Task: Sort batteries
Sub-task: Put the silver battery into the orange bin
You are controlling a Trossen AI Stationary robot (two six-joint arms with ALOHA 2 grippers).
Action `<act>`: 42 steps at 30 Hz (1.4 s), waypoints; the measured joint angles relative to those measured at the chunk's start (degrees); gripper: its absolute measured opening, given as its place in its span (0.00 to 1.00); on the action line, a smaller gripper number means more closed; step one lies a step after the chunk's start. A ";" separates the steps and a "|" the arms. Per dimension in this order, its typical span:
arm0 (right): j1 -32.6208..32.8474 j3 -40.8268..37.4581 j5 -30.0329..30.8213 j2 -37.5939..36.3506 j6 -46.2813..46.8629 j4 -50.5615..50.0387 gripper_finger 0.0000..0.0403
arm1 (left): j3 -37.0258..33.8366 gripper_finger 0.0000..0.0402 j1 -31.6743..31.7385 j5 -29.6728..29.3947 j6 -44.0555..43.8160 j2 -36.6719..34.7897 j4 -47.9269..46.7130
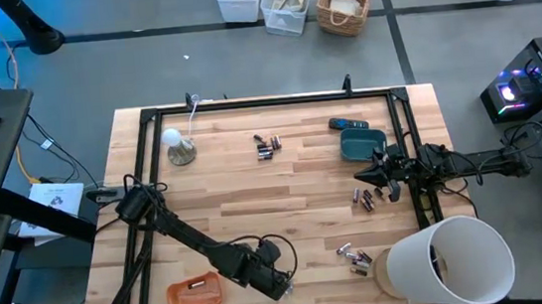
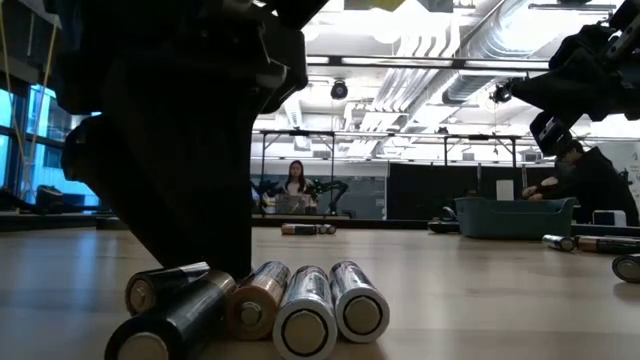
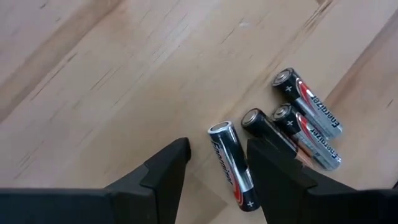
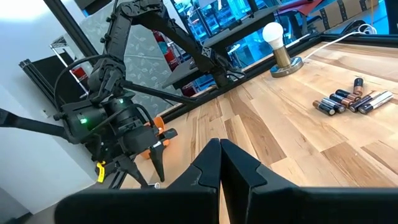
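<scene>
While the left tool [image 3: 214, 171] hangs open low over the table's [image 1: 245, 189] near edge, with one of the batteries [image 3: 233, 165] lying between its fingers, closing could nudge the touching cells [image 3: 298, 127] beside it and roll them away. The right tool [image 1: 371, 175], fingers together, waits near the right edge. Other battery clusters lie mid-table; the low view's dark arm hides much.
</scene>
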 joint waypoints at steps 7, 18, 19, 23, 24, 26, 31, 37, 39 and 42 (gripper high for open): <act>0.00 -0.01 0.00 0.01 0.00 0.00 0.00 | 0.19 0.41 -0.82 -1.49 0.56 0.52 -6.92; 0.00 0.00 0.00 0.01 0.00 0.00 0.00 | 0.11 0.31 -1.86 -3.09 0.42 0.52 -12.98; 0.00 0.01 0.00 0.01 0.00 0.00 0.00 | 0.10 0.30 -1.87 -3.05 -0.13 0.52 -12.99; 0.00 0.01 0.00 0.01 0.00 0.00 0.00 | 0.01 0.21 -1.85 -1.97 0.00 0.52 -12.97; 0.00 0.00 0.00 0.01 0.00 0.00 0.00 | -0.01 0.17 -1.85 -1.78 0.07 0.52 -12.87; 0.00 0.00 0.00 0.01 0.00 0.00 0.00 | -0.17 0.08 -1.87 -1.13 2.11 -0.02 -11.55; 0.01 0.01 0.00 0.01 0.00 0.00 0.00 | 1.01 0.08 -1.93 -0.72 10.15 -3.43 -12.41; 0.00 0.00 0.00 0.12 0.00 0.00 0.00 | 1.36 0.08 -2.39 -4.44 18.64 -12.96 -14.66; 0.02 0.01 0.00 0.08 0.00 0.00 0.00 | 1.04 0.08 -3.58 -5.29 21.18 -15.03 -15.03; 0.02 0.01 0.00 0.08 0.00 0.00 0.00 | 1.21 0.08 -7.54 -5.05 22.87 -19.33 -13.97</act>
